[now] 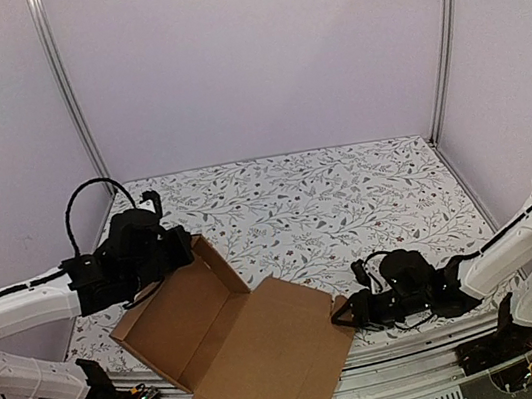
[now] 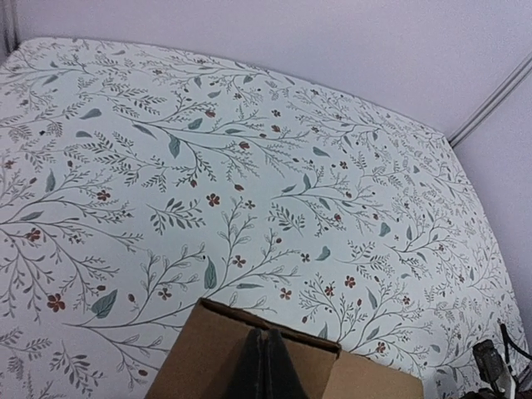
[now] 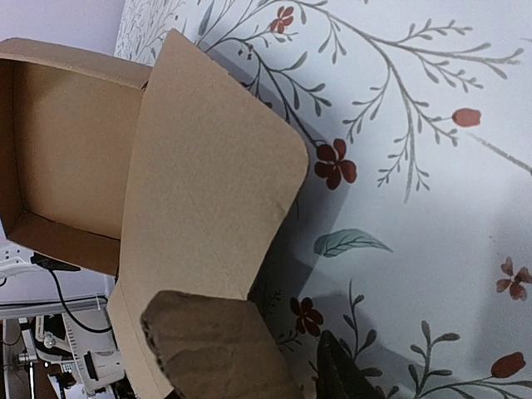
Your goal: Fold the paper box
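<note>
One paper box (image 1: 239, 350) wall sits clamped in left tool (image 2: 263, 357); right tool (image 1: 344, 311) unclear.

The paper box (image 1: 239, 346) is plain brown corrugated cardboard, matt and faintly fibrous, rough along one flap edge. Under the box, the table (image 1: 347, 197) wears a smooth matt white cover printed with leaves and red flowers. Left of the box, the left arm (image 1: 11, 313) has a glossy white plastic shell.

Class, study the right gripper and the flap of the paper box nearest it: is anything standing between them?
Nothing visible does. The right gripper sits right at the flap corner of the paper box, low over the patterned table.
</note>
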Robot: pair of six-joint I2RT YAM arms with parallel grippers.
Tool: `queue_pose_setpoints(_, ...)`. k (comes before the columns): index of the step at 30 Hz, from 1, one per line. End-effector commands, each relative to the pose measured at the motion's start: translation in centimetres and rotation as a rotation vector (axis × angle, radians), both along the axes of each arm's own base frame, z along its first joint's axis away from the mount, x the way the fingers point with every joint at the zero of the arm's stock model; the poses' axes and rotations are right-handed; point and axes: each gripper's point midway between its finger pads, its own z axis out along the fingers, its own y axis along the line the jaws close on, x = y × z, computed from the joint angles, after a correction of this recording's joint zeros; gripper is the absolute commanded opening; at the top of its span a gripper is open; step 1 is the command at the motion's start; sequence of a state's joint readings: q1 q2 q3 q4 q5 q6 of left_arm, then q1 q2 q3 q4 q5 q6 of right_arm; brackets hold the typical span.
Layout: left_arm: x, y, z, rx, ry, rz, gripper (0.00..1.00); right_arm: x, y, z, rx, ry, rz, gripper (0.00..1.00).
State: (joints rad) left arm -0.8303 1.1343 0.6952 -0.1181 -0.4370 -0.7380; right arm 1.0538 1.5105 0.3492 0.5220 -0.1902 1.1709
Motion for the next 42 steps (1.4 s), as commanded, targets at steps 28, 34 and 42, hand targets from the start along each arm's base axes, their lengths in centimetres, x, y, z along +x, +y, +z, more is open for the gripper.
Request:
queue_pose_setpoints(28, -3.7, 4.2, 3.7, 0.137, -0.037, -0.078, 0.18, 2.8, -3.0, 18.4, -0.410, -0.594, 0.327, 0.00)
queue_pose_setpoints(34, -4.3, 5.1, 5.6, 0.136, -0.075, -0.078, 0.22, 4.2, -3.8, 21.7, -0.597, -0.726, 0.455, 0.00)
queue_pose_setpoints(42, -4.6, 5.0, 7.3, 0.143, -0.099, -0.108, 0.27, 6.8, -3.4, 27.8, -0.791, -0.931, 0.598, 0.00)
